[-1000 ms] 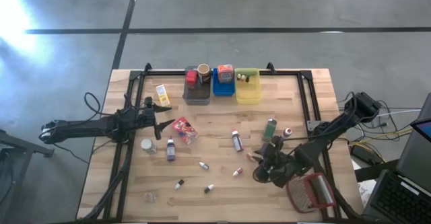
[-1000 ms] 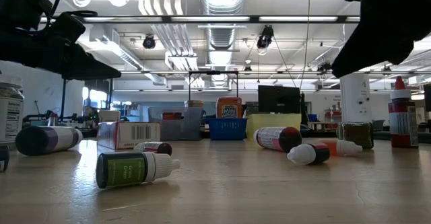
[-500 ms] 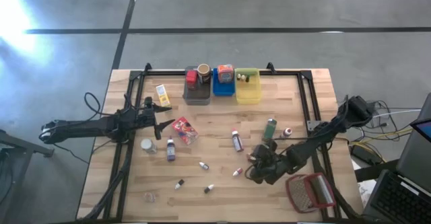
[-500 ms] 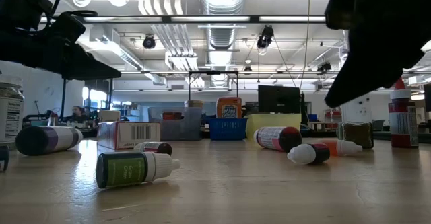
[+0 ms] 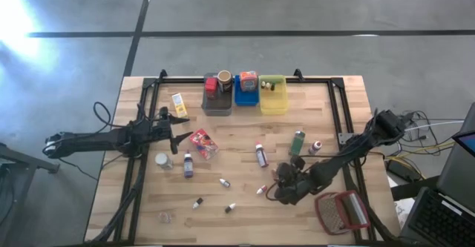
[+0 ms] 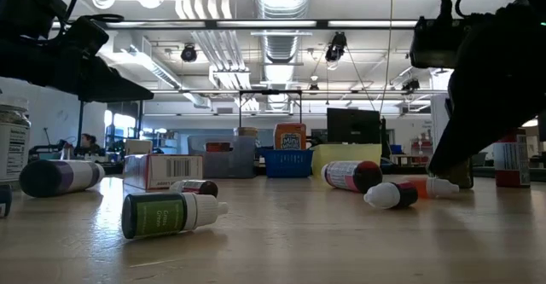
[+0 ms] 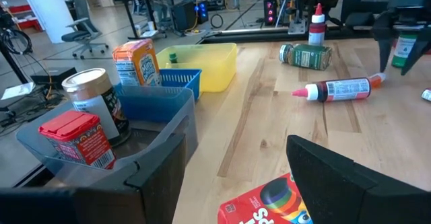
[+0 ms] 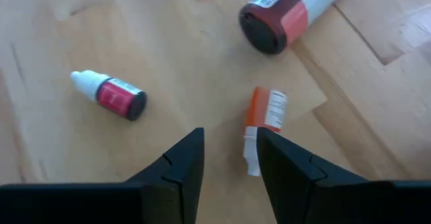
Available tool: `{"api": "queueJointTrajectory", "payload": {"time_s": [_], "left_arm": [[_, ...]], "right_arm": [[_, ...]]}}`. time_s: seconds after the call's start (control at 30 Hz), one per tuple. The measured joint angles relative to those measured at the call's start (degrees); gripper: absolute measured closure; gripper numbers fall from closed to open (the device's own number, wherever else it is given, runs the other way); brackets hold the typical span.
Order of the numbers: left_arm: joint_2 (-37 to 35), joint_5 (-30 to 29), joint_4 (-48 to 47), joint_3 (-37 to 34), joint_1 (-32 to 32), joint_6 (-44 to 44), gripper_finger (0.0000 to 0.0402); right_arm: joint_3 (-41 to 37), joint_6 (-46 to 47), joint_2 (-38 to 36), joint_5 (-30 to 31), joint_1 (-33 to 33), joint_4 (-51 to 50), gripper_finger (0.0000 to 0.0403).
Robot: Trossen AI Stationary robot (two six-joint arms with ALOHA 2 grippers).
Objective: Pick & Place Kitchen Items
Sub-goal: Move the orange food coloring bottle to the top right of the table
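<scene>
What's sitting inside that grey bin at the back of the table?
The grey bin holds a red-lidded box and a round jar with a pale lid. The jar's lower part and some of the bin floor are in view.

1. Pale wooden plank table (image 5: pixel 245 210) with black metal frame (image 5: pixel 338 106).
2. Grey (image 5: pixel 217 103), blue (image 5: pixel 246 96) and yellow (image 5: pixel 272 102) rectangular bins at far edge.
3. Red packet (image 5: pixel 202 142), dark red-labelled bottle (image 5: pixel 261 155) and tiny dropper bottles (image 5: pixel 224 182) scattered mid-table.

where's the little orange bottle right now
In the right wrist view the small orange bottle lies on its side on the wooden table, just ahead of the open right tool, below the dark-capped red bottle.
</scene>
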Motion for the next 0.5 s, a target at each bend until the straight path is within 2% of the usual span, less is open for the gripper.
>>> {"api": "queueJointTrajectory", "payload": {"time_s": [0.23, 0.5], "left_arm": [[0.01, 0.00, 0.02, 0.00, 0.00, 0.01, 0.0140], [0.01, 0.00, 0.04, 0.00, -0.02, 0.00, 0.0140]], "right_arm": [[0.00, -0.19, 0.58, -0.02, -0.93, -2.14, 0.0262], [0.08, -0.72, 0.49, -0.56, -1.22, -2.80, 0.0284]]}}
